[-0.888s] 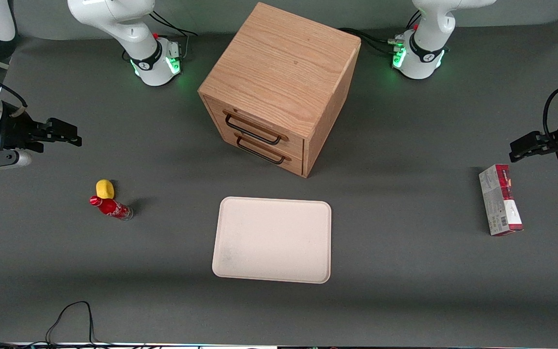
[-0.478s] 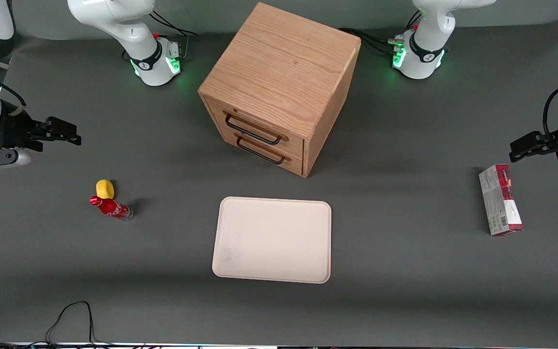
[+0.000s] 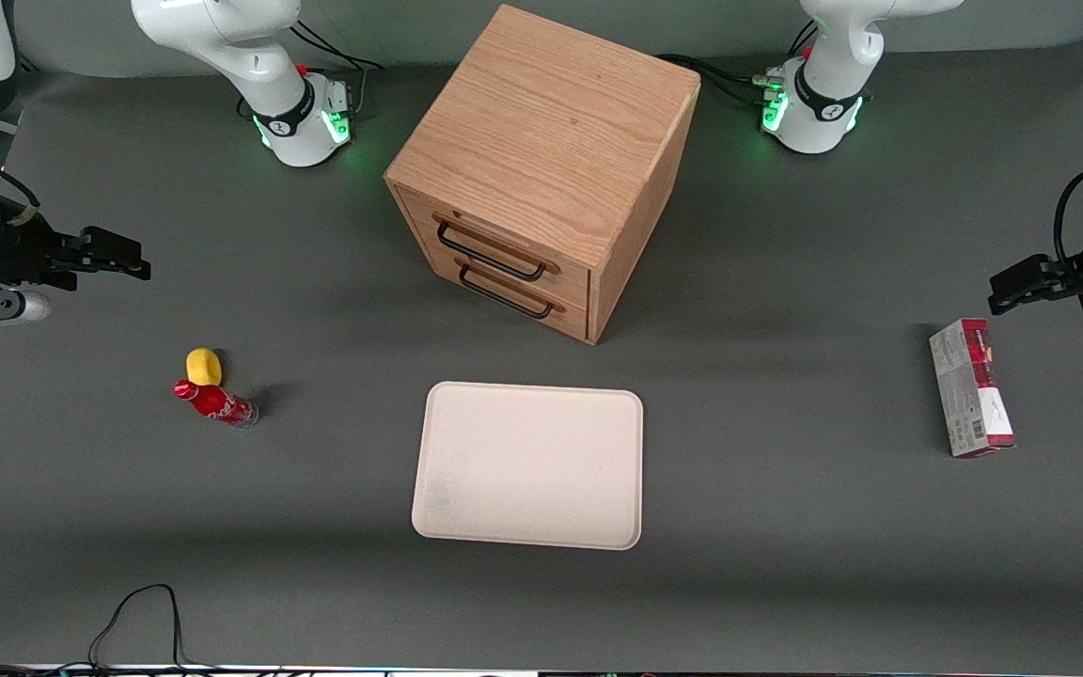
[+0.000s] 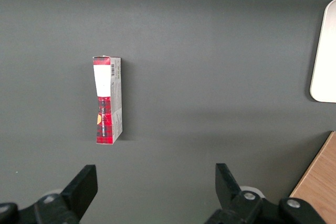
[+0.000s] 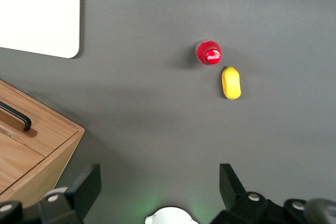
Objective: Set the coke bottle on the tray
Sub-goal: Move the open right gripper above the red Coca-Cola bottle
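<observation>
My claw hangs above the dark grey worktop at the working arm's end, with its two black fingers spread wide and nothing between them. The little coke bottle with the red cap and red label stands upright on the worktop, nearer to the front camera than my claw and well apart from it. A small yellow lemon-like lump sits just beside the bottle, almost touching it. The big flat cream tray with rounded corners lies toward the middle of the worktop, in front of the wooden two-drawer cabinet, and nothing is on it yet. I think the bottle is light and hard, but smooth and round, so it could slip or tip over easily. I would come down from above and pinch it around the middle of the red label, turning my fingers so neither one bumps the yellow lump.
</observation>
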